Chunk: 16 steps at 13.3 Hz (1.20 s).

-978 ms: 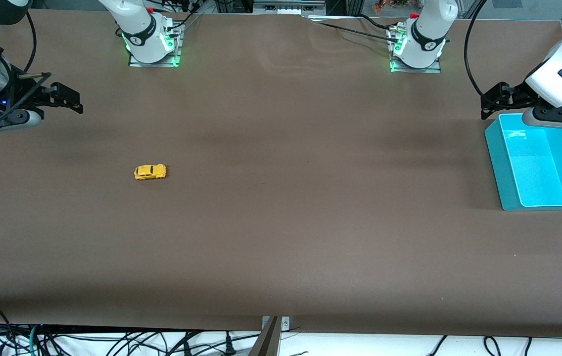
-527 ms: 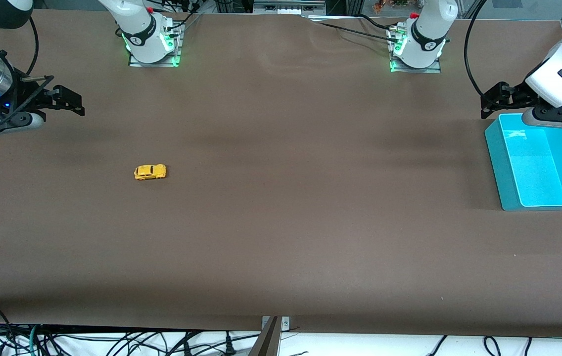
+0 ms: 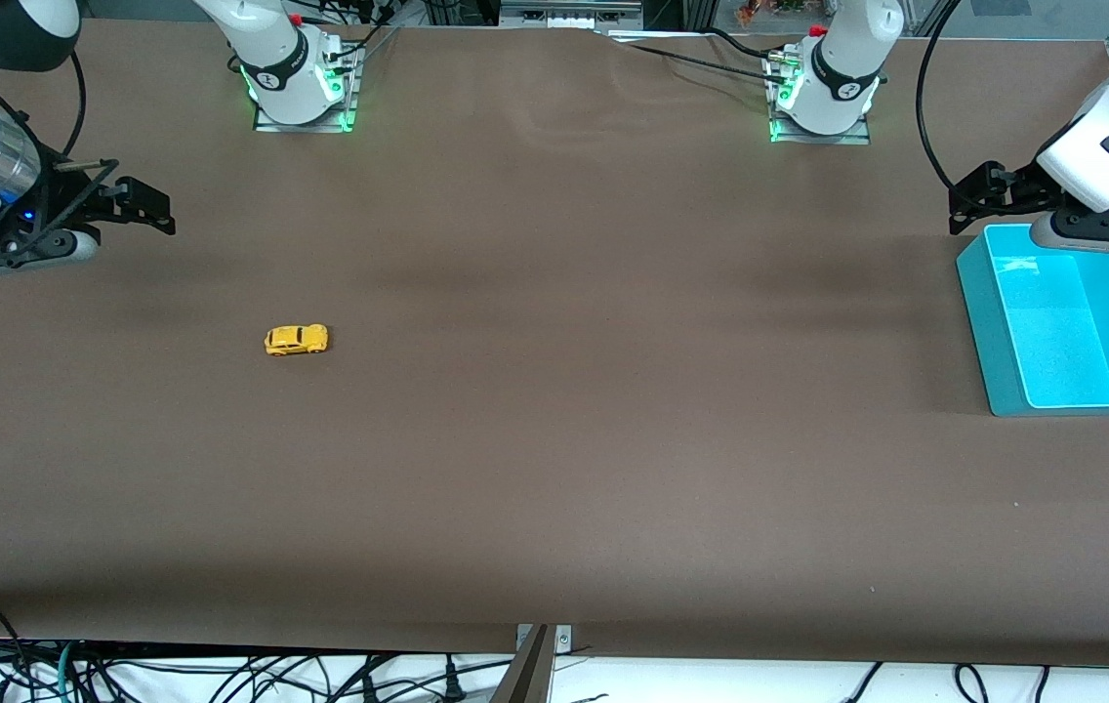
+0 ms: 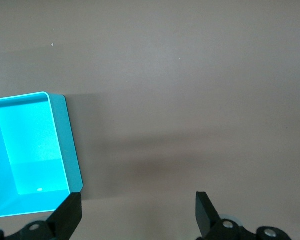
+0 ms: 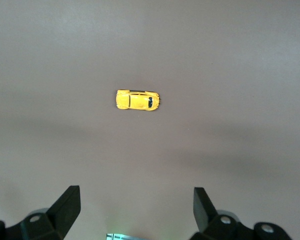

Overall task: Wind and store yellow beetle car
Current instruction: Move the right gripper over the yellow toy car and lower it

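- Sitting on its wheels on the brown bench (image 3: 554,410), the yellow beetle car (image 3: 296,340) lies toward the right arm's end, alone on the bare surface.
- The right gripper (image 3: 140,200) hangs in the air over the bench near that end's edge, its fingers spread wide with nothing between them.
- From the right gripper, the car is well apart, nearer to the front camera and more toward the middle of the bench.
- In the right wrist view the car (image 5: 137,100) lies out ahead of the spread fingers (image 5: 67,207), roughly centred on the gap between them, its long side running across that gap.
- The left gripper (image 3: 979,200) waits in the air at the left arm's end, high above the rim of a teal bin (image 3: 979,322) and off to its side; its fingers are spread too and hold nothing.
- In the left wrist view the bin (image 4: 65,140) lies beside one of the fingers (image 4: 70,215), its inside bare.
- The car is well apart from the left gripper and from the bin, most of the bench lying between them.
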Available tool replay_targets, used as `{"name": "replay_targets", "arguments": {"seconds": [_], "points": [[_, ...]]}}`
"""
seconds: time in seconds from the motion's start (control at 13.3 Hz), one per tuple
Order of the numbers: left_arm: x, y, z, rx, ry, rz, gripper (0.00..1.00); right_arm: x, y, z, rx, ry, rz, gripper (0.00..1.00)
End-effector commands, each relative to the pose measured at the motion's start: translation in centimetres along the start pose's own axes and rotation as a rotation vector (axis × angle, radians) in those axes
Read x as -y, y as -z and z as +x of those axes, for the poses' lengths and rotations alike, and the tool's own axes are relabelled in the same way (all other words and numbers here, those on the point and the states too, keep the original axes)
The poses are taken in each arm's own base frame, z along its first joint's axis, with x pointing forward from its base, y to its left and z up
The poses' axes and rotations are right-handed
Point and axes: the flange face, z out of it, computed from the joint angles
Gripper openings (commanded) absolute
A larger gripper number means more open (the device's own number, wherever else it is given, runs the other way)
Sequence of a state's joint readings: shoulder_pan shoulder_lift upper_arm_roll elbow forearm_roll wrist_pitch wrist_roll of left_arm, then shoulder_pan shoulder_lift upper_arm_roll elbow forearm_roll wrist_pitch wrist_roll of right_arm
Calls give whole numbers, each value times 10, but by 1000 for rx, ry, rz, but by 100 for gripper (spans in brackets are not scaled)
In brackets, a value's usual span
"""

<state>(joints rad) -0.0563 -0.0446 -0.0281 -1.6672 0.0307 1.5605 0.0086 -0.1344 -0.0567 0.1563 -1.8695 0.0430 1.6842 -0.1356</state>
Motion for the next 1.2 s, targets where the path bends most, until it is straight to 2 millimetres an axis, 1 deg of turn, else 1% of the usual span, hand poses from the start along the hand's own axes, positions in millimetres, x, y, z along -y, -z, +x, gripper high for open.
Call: {"name": "replay_targets", "arguments": {"seconds": [0.0,0.08,0.15,0.3,0.53,0.68,0.83,0.98,1.05,1.13], "points": [[1,4,-5,5,1,-17,100,-1,-17,-2,-16,15,-14,100],[1,4,-5,5,2,-17,100,-1,-26,-2,-13,14,-14,100],[0,4,-5,5,4,-17,100,-1,-29,-2,-10,14,-14,100],[-1,4,-5,7,2,-17,100,-3,-50,-1,-15,17,-14,100],[-1,5,-5,5,2,-17,100,2,-106,-8,-5,212,-11,100],[-2,4,-5,7,4,-17,100,8,-132,-12,4,261,-6,100],[-2,5,-5,5,4,-17,100,31,-165,-14,-35,333,-24,100],[-3,5,-5,5,1,-16,100,45,-201,-21,-63,567,-47,100],[-3,5,-5,5,1,-16,100,44,-212,-24,-66,691,-54,100],[-2,6,-6,5,4,-16,100,44,-220,-22,-64,816,-53,100]]}}
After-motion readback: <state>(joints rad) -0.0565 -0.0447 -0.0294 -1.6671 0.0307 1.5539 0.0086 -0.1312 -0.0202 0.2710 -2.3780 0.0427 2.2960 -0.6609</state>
